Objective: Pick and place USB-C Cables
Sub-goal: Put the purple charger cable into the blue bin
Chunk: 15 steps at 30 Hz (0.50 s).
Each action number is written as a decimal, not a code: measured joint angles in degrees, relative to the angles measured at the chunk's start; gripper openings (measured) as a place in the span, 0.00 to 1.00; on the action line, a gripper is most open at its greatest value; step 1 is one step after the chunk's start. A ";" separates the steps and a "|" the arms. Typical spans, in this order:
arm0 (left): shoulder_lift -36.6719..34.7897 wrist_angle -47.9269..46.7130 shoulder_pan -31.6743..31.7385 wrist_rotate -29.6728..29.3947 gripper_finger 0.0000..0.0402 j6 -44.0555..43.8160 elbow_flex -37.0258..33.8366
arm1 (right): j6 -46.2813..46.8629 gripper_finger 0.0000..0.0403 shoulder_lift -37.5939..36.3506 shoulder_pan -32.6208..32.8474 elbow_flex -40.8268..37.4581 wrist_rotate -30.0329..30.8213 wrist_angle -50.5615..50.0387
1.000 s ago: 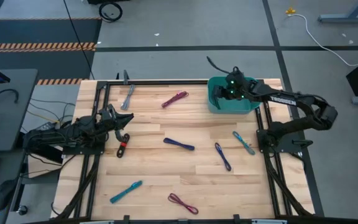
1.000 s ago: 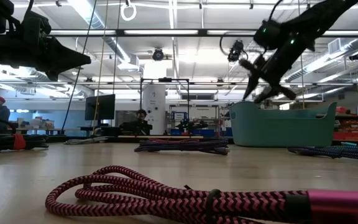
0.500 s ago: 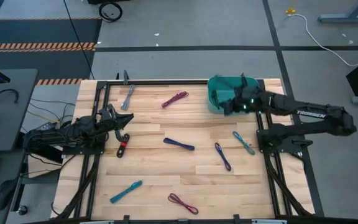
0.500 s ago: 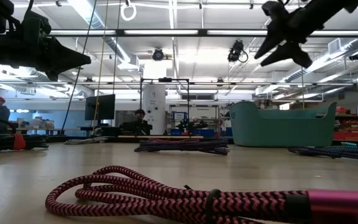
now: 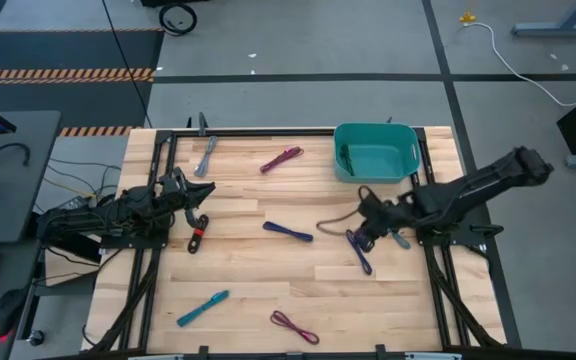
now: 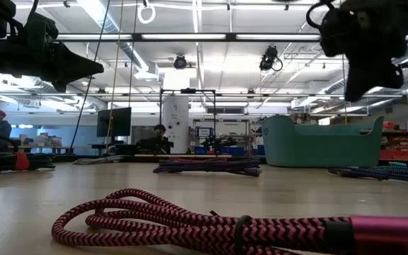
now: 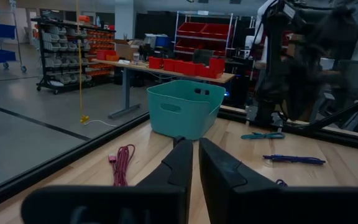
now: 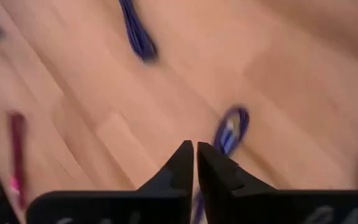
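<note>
The right gripper (image 5: 366, 237) has swung from above the bin (image 5: 375, 152) down over the purple cable (image 5: 358, 251), fingers together, empty. The left gripper (image 5: 196, 213) stays closed at the table's left.

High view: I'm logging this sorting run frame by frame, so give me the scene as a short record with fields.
surface: light wooden table
bin: teal rectangular plastic bin, far right corner, a dark cable inside
right gripper: over the table beside the purple bundled cable, fingers shut, holding nothing
left gripper: resting at the table's left edge, fingers shut
loose cables: magenta, grey, dark blue, teal, teal by the right arm, magenta loop, black with a red band
</note>
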 joint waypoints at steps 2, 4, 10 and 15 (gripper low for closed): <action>0.00 0.00 0.00 0.00 0.09 0.00 -0.01 | 1.58 0.03 2.31 0.95 0.00 -1.37 0.41; -0.02 0.00 0.00 0.00 0.10 0.00 0.00 | 2.02 0.03 4.36 1.31 0.00 -2.95 0.75; -0.02 0.00 -0.02 0.00 0.08 0.00 -0.02 | 3.87 0.11 9.36 -0.21 0.00 -10.12 1.22; 0.00 0.00 -0.02 0.02 0.07 0.00 0.00 | 6.64 0.25 14.04 -0.22 0.00 -10.30 3.49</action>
